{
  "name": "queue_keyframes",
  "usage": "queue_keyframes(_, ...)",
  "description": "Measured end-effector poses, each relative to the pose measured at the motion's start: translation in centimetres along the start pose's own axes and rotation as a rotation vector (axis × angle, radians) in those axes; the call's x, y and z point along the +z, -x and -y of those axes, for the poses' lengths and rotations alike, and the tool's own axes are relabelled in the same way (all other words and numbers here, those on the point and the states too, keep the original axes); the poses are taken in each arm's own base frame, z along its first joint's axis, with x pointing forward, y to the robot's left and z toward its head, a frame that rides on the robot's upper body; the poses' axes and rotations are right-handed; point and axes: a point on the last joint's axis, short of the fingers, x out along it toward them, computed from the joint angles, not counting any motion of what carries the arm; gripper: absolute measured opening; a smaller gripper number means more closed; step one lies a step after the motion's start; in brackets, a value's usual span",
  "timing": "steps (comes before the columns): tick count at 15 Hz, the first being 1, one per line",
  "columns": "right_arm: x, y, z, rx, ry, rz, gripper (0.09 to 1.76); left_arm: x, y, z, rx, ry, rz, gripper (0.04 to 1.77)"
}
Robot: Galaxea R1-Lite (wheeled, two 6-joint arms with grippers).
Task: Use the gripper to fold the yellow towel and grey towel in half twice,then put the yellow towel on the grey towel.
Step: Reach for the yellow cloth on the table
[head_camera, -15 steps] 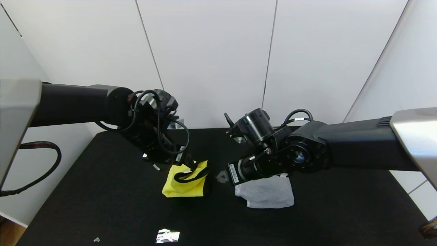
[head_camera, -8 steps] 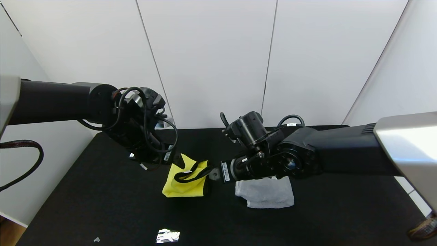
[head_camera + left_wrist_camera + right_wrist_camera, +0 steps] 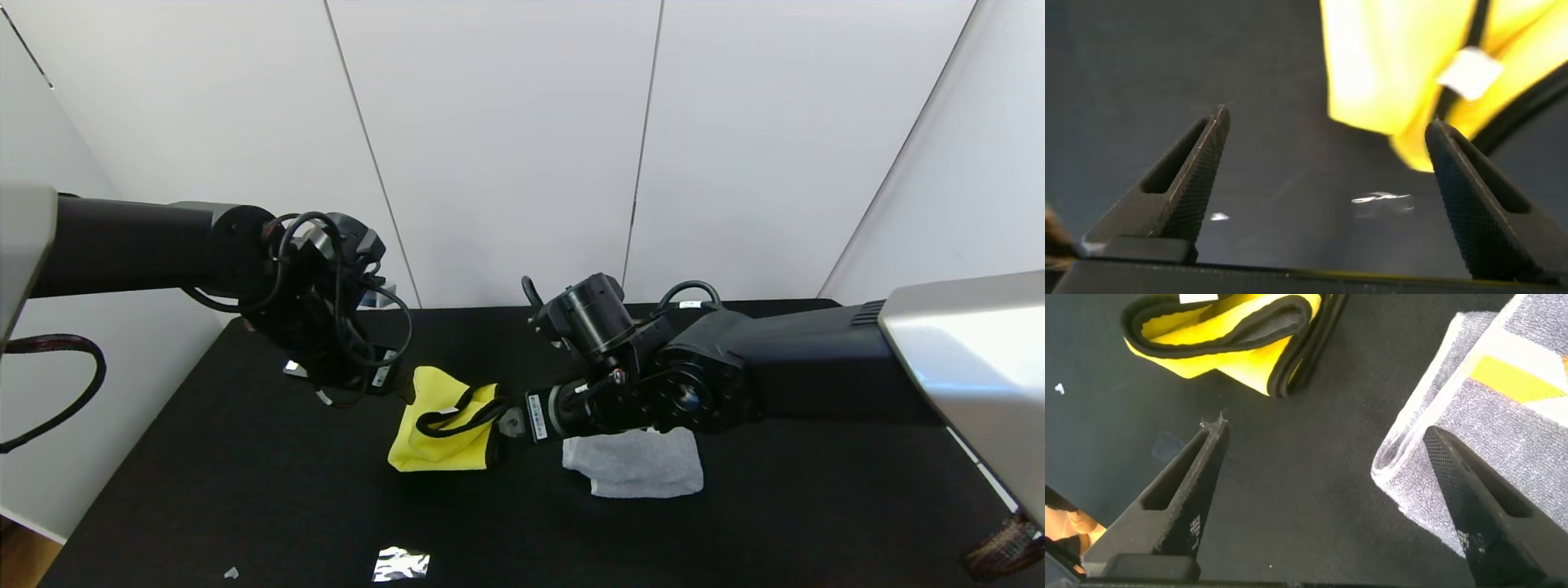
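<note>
1. Two towels sit folded on the black table: you see the yellow towel at centre of the head frame and the grey towel just right of it, apart, with a dark strip of table between them.
2. Yellow towel is a loose bundle with its black edge trim looping across the top; one corner sticks up at its upper left. Its white tag shows in the left wrist view.
3. Grey towel lies flat in a thick folded stack; an orange patch shows on it in the right wrist view.
4. Left gripper: released, jaws wide apart, nothing between them. In the head frame it sits left of centre, just off the yellow towel's raised corner; you can't tell from that view whether it touches. In its wrist view the yellow cloth fills the upper right.
5. Right gripper: released, jaws spread, nothing held. In the head frame its tip is at centre, right beside the yellow towel's right edge, with the arm crossing above the grey towel's far edge. Its wrist view shows bare table between the jaws, yellow towel upper left, grey towel right.
6. Silver scrap lies at lower centre of the head frame, well clear of both towels.
</note>
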Motion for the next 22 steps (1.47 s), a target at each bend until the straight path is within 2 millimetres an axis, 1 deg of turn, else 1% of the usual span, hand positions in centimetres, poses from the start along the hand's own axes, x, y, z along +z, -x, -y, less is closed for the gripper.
queue_keyframes(4, 0.0, 0.0, 0.0, 0.000, -0.001, 0.001, 1.71, -0.4, -1.6, 0.1, 0.108, -0.046, -0.056, 1.70)
queue_keyframes(9, 0.2, 0.0, 0.1, -0.002, -0.005, 0.003, 1.71, -0.6, -3.9, 1.5, 0.075, -0.070, -0.111, 1.70)
queue_keyframes(14, 0.2, 0.0, 0.2, -0.003, -0.003, 0.004, 1.71, -0.4, -3.9, 2.6, -0.082, -0.052, -0.109, 1.71)
queue_keyframes(18, 0.0, -0.2, 0.1, -0.005, -0.002, 0.000, 1.71, -0.5, -4.2, 3.4, -0.105, -0.063, -0.115, 1.71)
queue_keyframes(22, 0.0, -0.3, 0.1, -0.004, -0.002, -0.003, 1.71, -0.4, -5.2, 4.0, -0.121, -0.039, -0.114, 1.71)
